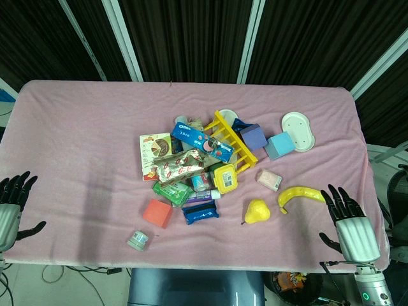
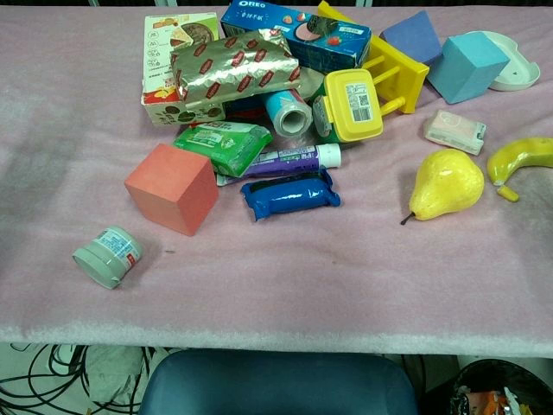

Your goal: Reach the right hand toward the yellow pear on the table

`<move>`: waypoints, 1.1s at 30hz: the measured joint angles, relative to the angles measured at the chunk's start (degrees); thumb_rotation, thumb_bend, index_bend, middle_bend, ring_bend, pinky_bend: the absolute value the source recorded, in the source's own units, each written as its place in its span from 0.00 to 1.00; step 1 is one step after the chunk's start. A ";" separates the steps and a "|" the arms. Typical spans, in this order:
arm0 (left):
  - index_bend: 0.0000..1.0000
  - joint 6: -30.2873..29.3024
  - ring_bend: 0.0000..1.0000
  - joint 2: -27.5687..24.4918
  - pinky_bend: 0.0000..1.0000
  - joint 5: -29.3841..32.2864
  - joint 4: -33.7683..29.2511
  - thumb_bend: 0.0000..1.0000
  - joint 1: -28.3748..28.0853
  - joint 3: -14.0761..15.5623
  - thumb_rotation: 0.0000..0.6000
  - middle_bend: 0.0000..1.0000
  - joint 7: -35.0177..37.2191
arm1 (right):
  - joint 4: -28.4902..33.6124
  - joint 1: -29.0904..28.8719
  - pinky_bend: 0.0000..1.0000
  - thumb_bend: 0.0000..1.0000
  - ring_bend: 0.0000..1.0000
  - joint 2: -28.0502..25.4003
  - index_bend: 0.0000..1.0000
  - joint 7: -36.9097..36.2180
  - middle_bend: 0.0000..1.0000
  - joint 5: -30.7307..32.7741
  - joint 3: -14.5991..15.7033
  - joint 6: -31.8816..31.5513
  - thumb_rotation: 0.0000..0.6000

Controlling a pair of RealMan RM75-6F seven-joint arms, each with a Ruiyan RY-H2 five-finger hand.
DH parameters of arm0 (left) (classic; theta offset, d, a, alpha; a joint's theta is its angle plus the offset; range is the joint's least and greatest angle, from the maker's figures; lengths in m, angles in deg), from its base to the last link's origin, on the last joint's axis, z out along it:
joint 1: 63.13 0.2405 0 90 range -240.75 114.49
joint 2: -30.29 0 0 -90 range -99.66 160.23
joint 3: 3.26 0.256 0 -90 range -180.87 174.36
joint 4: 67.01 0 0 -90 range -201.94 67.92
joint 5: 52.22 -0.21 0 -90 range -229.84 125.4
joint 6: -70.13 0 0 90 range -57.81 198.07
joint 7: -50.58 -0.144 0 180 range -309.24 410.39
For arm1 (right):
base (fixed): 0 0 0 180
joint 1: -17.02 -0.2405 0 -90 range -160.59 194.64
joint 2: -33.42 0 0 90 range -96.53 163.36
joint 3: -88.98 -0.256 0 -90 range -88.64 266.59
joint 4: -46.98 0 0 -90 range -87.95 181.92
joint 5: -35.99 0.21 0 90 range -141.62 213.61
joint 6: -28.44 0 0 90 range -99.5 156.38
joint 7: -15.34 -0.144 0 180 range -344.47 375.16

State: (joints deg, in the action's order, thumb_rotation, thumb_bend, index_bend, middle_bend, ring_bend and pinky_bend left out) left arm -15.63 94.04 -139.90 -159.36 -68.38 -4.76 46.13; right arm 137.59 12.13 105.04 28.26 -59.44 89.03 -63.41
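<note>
**Waiting by the Pear**

Sitting on the pink cloth [image 1: 83, 127] near the front of the table, the yellow pear [image 1: 257, 211] lies on its side. In the chest view the pear [image 2: 446, 184] has its small brown stem pointing to the front left. A yellow banana [image 1: 298, 195] lies just beside it, on the right, and the two do not touch.

The right hand [image 1: 347, 221] is at the front right corner of the table. Its dark fingers [image 1: 336, 198] are spread apart and point up toward the banana. It holds nothing. It is near the pear but not touching it, and the banana's end lies between them.

The left hand [image 1: 11, 207] is far off at the left edge of the table. Its fingers are spread too, and it holds nothing. Only part of it shows, so I cannot see all of it well.

A heap of things sits in the middle of the table. A blue cookie box [image 2: 294, 33] lies at the back, and a shiny wrapped packet [image 2: 233, 62] is in front of it. A yellow box with a lid [image 2: 352, 104] is close to a small pink bar [image 2: 455, 130]. An orange block [image 2: 171, 188] and a blue packet [image 2: 289, 194] sit nearer the front. A little round jar [image 2: 107, 256] lies on its side, well apart from the heap.
</note>
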 measured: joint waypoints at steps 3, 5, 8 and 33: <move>0.00 0.04 0.00 -0.03 0.00 0.02 -0.05 0.00 -0.03 -0.02 1.00 0.00 -0.05 | -0.03 0.06 0.23 0.12 0.00 -0.02 0.00 -0.04 0.00 -0.05 -0.06 0.06 1.00; 0.00 0.11 0.00 -0.02 0.00 0.10 0.00 0.00 -0.03 -0.02 1.00 0.00 -0.07 | -0.05 0.08 0.23 0.12 0.00 0.00 0.00 -0.06 0.00 -0.08 -0.10 0.14 1.00; 0.00 0.20 0.00 -0.02 0.00 0.20 0.02 0.00 -0.03 -0.01 1.00 0.00 -0.03 | -0.05 0.10 0.23 0.12 0.00 0.03 0.00 -0.07 0.00 -0.17 -0.09 0.29 1.00; 0.00 0.08 0.00 -0.34 0.00 0.34 -0.27 0.00 0.08 -0.10 1.00 0.00 0.88 | 5.41 -5.39 0.23 0.10 0.00 1.34 0.00 2.56 0.00 -1.79 0.58 12.09 1.00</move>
State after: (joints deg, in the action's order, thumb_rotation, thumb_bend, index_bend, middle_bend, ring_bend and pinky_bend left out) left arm -15.56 93.71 -139.56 -159.64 -68.30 -4.87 47.01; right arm 143.00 6.74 106.38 30.82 -61.23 89.61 -51.33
